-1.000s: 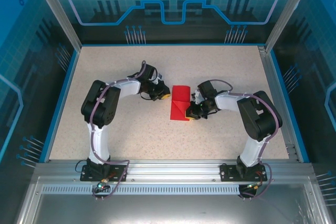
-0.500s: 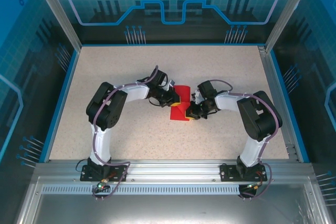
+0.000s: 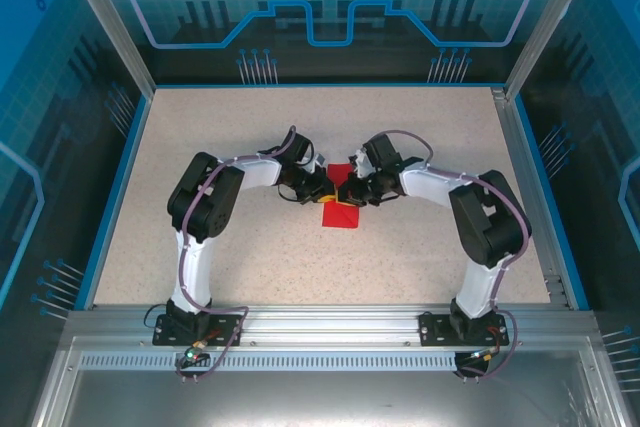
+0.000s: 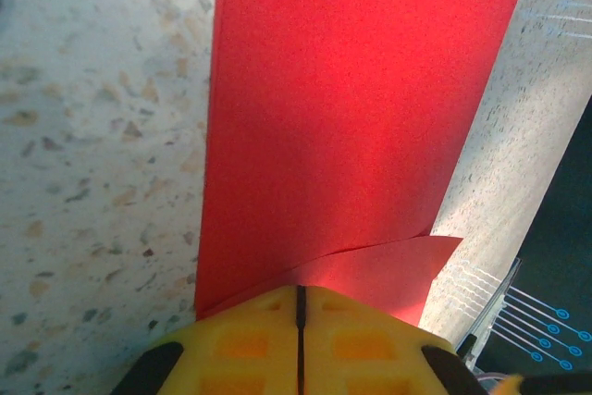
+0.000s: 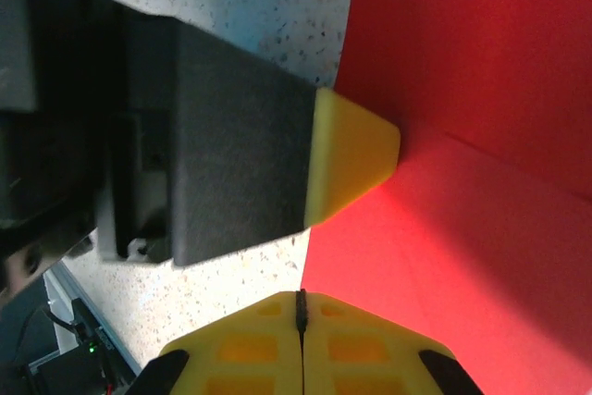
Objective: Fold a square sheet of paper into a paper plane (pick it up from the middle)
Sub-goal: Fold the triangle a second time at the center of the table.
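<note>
Two grippers meet over the red sheet of paper [image 3: 340, 215], which lies folded on the speckled tabletop [image 3: 220, 117] about midway between the arms; from above, the left gripper [image 3: 322, 190] comes in at the paper's left edge and the right gripper [image 3: 352, 190] at its right, their heads nearly touching and covering the sheet's middle, so that red shows on the far and near sides of them; in the left wrist view the yellow fingers [image 4: 250, 339] are pressed together with only a thin dark seam between them, their tips at the near edge of the paper, where a loose flap curls up slightly — whether any paper is caught in that seam cannot be told; in the right wrist view the right gripper's yellow fingers [image 5: 351, 349] are likewise pressed together at the sheet's edge, and the left gripper's yellow tip rests on the paper just beside a crease — the sheet lies flat beyond it
</note>
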Robot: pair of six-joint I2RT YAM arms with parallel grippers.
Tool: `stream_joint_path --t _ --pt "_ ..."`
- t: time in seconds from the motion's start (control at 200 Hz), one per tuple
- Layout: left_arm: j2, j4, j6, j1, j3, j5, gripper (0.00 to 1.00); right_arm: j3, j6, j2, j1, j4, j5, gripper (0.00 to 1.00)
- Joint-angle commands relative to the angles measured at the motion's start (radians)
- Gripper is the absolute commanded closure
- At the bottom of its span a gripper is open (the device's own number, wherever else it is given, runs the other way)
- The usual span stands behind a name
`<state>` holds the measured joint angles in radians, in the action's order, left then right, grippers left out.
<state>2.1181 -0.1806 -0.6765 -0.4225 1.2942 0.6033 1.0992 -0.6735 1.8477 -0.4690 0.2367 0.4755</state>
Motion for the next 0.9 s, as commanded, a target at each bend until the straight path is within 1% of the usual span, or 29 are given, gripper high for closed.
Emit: stream_joint_path --t 0.0,0.17,0.32,0.525,0.715,0.775,0.895 --pt "0.025 -0.037 0.024 0.002 0.011 -0.01 0.93 0.02 0.003 0.062 -0.019 0.048 -0.015 0.94" --pt "0.026 -0.044 0.027 0.003 0.011 -0.009 0.94 -0.01 0.014 0.098 -0.021 0.063 -0.028 0.94" --pt "0.029 -0.049 0.02 0.003 -0.001 -0.037 0.95 -0.03 0.024 0.094 -0.019 0.093 -0.057 0.93" --pt "0.042 -0.055 0.006 0.005 0.0 -0.056 0.98 -0.093 0.011 0.035 -0.01 0.055 -0.008 0.91" --pt "0.043 -0.068 0.004 0.011 -0.006 -0.069 0.99 -0.214 -0.029 -0.024 0.04 -0.043 0.043 0.9" --pt "0.045 -0.069 0.006 0.013 -0.005 -0.069 1.0 -0.257 -0.026 -0.038 0.05 -0.062 0.063 0.89" --pt "0.046 -0.081 0.011 0.016 0.002 -0.07 0.99 -0.287 0.0 -0.056 0.055 -0.052 0.074 0.88"
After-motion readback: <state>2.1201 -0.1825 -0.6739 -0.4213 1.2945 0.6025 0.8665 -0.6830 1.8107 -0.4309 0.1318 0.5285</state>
